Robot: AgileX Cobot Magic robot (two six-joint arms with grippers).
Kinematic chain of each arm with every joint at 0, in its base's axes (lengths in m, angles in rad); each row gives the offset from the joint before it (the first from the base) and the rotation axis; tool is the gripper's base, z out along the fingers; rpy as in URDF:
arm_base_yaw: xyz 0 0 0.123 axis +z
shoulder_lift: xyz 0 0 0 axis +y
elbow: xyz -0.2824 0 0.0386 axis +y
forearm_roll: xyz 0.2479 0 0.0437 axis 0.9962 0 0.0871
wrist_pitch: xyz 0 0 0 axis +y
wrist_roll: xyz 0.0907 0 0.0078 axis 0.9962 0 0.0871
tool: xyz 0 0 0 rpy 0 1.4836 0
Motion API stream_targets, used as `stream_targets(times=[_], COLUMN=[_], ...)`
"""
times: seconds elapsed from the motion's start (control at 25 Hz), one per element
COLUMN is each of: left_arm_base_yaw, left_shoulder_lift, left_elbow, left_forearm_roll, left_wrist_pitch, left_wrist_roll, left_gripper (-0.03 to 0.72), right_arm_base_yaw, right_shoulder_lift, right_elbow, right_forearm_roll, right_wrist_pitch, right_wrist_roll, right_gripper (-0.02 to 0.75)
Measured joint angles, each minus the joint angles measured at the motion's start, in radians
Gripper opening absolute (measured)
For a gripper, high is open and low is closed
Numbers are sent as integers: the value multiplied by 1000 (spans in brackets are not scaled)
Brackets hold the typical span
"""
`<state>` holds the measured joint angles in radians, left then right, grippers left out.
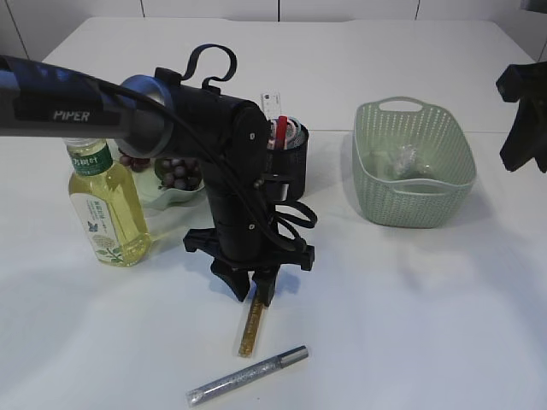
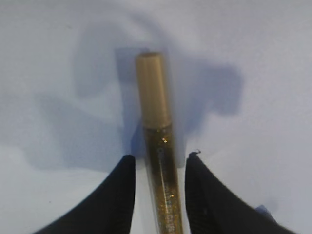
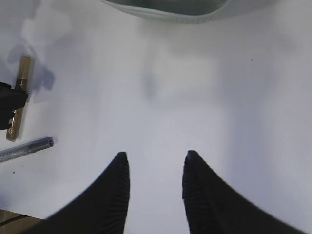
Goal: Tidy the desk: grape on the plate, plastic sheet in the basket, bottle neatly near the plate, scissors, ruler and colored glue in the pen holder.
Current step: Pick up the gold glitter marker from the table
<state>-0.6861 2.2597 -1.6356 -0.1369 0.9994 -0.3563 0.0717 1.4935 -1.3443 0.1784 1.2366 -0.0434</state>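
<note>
A gold glitter glue tube [image 1: 250,331] lies on the white table, cap pointing away from the front edge. My left gripper [image 1: 254,297] points straight down over it. In the left wrist view the gold tube [image 2: 161,146] runs between the open fingers of the left gripper [image 2: 161,156], with a gap on each side. A silver glue tube [image 1: 248,376] lies nearer the front edge. The black pen holder [image 1: 295,149] holds a ruler [image 1: 273,104] and red-handled scissors [image 1: 282,130]. Grapes [image 1: 178,171] rest on the plate [image 1: 162,198], and the bottle [image 1: 107,201] stands beside it. My right gripper [image 3: 156,153] is open and empty.
The green basket [image 1: 414,201] stands at the right with a crumpled clear plastic sheet [image 1: 400,161] inside. The right gripper [image 1: 520,120] hangs at the far right edge, above the table. The left arm hides part of the plate and pen holder.
</note>
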Motion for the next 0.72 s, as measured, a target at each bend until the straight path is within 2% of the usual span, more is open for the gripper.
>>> stream_targets(times=[0.72], left_arm_base_yaw=[0], left_shoulder_lift=[0], left_elbow=[0], left_forearm_roll=[-7], left_wrist_pitch=[4], left_wrist_roll=[0], left_gripper=[246], right_arm_base_yaw=[0], right_shoulder_lift=[0], right_elbow=[0], right_forearm_roll=[0], right_wrist_pitch=[0], right_wrist_roll=[0], right_gripper=[305])
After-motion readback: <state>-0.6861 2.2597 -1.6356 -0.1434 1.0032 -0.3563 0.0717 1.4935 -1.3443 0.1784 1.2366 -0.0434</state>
